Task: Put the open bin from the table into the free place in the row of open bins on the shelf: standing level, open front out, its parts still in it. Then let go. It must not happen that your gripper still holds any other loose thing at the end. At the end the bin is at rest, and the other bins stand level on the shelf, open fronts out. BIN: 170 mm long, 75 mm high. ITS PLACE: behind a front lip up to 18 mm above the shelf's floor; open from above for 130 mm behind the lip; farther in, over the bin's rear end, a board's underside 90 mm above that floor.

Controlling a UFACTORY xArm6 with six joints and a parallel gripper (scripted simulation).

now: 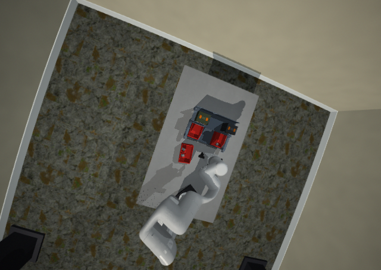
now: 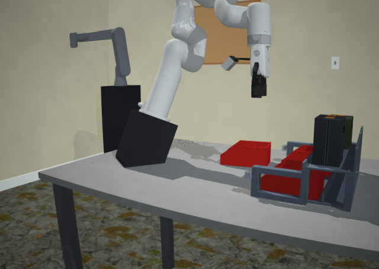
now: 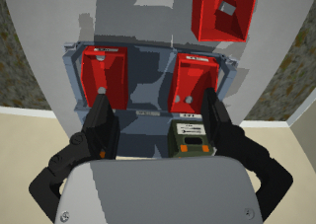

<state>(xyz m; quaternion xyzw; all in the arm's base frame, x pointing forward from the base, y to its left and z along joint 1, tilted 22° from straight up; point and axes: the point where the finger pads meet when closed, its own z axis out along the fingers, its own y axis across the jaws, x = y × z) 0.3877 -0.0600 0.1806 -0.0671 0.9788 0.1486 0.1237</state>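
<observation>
The loose red bin (image 1: 188, 154) (image 2: 247, 156) (image 3: 223, 28) stands level on the table, low open front away from the shelf. Small grey parts show in it. The blue-grey shelf (image 2: 303, 183) (image 3: 140, 128) holds a red bin (image 1: 195, 130) (image 3: 194, 83) at the loose bin's side and another red bin (image 1: 219, 138) (image 3: 113, 81) at the other side, both level. A gap lies between them. My gripper (image 1: 211, 157) (image 2: 259, 96) (image 3: 155, 102) is open and empty, pointing down high above the table, in front of the shelf and off to the side away from the loose bin.
An olive case (image 1: 201, 121) (image 2: 348, 133) (image 3: 179, 139) and a black case (image 1: 233, 132) (image 2: 327, 142) stand upright on the shelf's rear board, behind the bins, and rise well above them. The shelf has side frames and a raised back. The arm's base stands at the table's other end.
</observation>
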